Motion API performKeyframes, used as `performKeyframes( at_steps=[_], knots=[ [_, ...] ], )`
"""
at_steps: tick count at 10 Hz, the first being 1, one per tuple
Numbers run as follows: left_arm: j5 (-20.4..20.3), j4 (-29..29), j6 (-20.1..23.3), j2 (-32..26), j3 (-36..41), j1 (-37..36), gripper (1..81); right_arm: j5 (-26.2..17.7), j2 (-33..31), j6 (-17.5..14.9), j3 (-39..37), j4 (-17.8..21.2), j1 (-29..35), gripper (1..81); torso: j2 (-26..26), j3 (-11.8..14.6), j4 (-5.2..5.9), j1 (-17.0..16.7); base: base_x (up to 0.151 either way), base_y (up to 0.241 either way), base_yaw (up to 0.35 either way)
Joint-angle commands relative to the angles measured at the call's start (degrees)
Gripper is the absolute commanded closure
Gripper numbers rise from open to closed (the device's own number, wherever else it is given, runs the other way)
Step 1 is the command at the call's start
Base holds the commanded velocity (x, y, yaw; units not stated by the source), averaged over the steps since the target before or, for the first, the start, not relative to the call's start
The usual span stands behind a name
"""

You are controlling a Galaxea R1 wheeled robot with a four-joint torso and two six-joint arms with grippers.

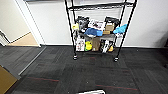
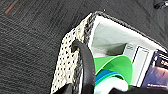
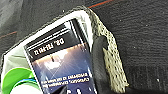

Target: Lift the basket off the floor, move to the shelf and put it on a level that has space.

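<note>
Above the carpet (image 2: 30,45) sits the basket (image 2: 67,65); shelf (image 1: 97,32) stands ahead; each hand's grip is open.

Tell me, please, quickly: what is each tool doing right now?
Left tool: close over the basket near its dark handle; open.
Right tool: close over the basket's other end; open.

Woven basket (image 3: 112,62) on dark carpet floor (image 3: 145,32), dark booklet (image 3: 62,67), green lid (image 3: 15,77) inside
</note>
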Motion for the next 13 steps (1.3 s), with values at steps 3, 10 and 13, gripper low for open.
performKeyframes(
  at_steps=[3, 10, 13],
  knots=[
    [2.45, -0.62, 0.17, -0.92, 2.08, -5.68, 1.0, -2.30, -2.74, 0.11, 5.04, 1.62, 6.46, 1.0, 0.00, 0.00, 0.00, 0.00, 0.000, 0.000, 0.000],
    [2.45, -0.10, 0.17, -2.76, 6.22, -5.59, 1.0, -2.30, -4.59, 0.11, 9.08, 1.54, 6.11, 1.0, 0.00, 0.00, 0.00, 0.02, 0.000, 0.000, 0.000],
    [2.27, -0.45, 0.17, -2.41, 6.39, -5.59, 81.1, -2.30, -4.59, 0.11, 9.35, 1.36, 5.94, 81.1, 0.00, 0.00, 0.00, 0.02, 0.000, 0.000, 0.000]
  ],
)
